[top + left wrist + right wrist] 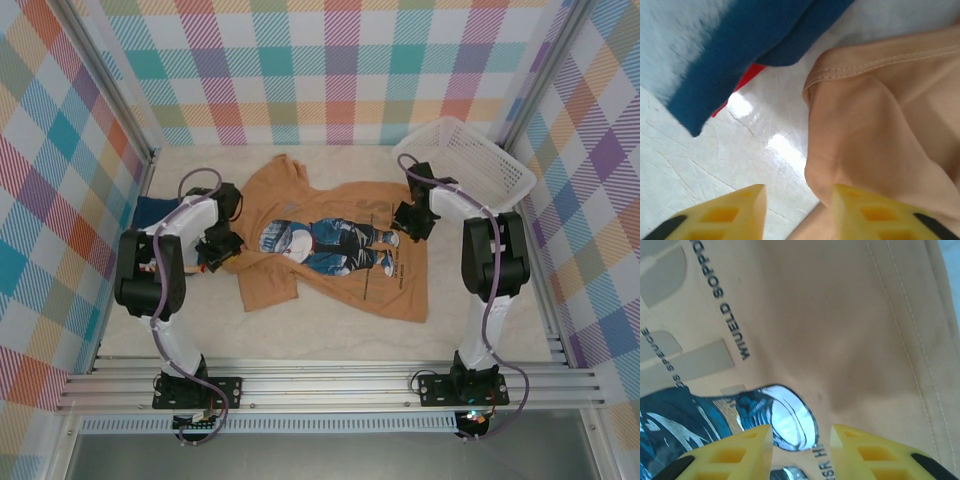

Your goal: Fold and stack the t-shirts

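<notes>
The tan-orange t-shirt (340, 215) lies spread on the table's middle, its blue-and-white cartoon print (325, 243) facing up. The navy t-shirt (150, 210) lies folded at the far left behind my left arm. My left gripper (222, 250) sits at the tan shirt's left edge. In the left wrist view its jaws (797, 212) stand open, a fold of tan cloth (875, 120) beside the right finger and the navy t-shirt (750, 45) beyond. My right gripper (408, 222) hovers over the shirt's right part. Its jaws (801, 450) are open above the print (790, 420).
A white mesh basket (480, 160) stands at the back right corner. A red patch (742, 85) peeks from under the navy cloth. Plaid walls close in three sides, and an aluminium rail (330, 385) runs along the near edge.
</notes>
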Tool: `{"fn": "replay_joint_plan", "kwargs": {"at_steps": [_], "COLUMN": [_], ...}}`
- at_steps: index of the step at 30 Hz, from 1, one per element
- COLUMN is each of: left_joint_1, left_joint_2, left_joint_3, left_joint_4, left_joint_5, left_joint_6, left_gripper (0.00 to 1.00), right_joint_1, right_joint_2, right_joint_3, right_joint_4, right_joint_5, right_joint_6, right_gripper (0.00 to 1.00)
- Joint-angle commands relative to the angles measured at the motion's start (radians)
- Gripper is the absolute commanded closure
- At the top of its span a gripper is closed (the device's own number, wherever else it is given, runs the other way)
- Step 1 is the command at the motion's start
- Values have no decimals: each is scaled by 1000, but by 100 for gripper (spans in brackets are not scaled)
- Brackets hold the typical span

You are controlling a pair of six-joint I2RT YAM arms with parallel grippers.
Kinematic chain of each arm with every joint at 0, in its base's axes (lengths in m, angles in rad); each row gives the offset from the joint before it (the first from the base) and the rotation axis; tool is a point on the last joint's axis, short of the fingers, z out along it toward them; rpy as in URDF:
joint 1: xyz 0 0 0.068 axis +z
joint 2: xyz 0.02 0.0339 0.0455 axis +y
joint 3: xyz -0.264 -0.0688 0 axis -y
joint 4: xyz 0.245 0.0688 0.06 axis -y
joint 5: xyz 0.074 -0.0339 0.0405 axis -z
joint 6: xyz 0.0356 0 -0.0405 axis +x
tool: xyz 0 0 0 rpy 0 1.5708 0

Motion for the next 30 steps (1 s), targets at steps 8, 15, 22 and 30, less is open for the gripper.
{"fn": "replay_joint_plan", "kwargs": {"at_steps": [8, 15, 22, 30], "left_joint_1": [-144, -201, -235, -400], "left_joint_2": [-202, -256, -169, -334], "left_joint_3": [-78, -400, -452, -610], "left_joint_4": [38, 367, 403, 288], "left_joint_5": [167, 309, 237, 221], "left_joint_6": [-10, -91, -105, -254], "left_gripper": [52, 63, 65, 66], "right_joint_1": [38, 64, 83, 64], "right_joint_2": [-130, -121, -61, 73], "right_joint_3": [-91, -104, -82, 31], "right_joint_4": [0, 61, 98, 27], "right_joint_5": [-44, -151, -181, -115], "right_joint_6": [-47, -68, -73, -35], "right_gripper": [63, 63, 63, 61]}}
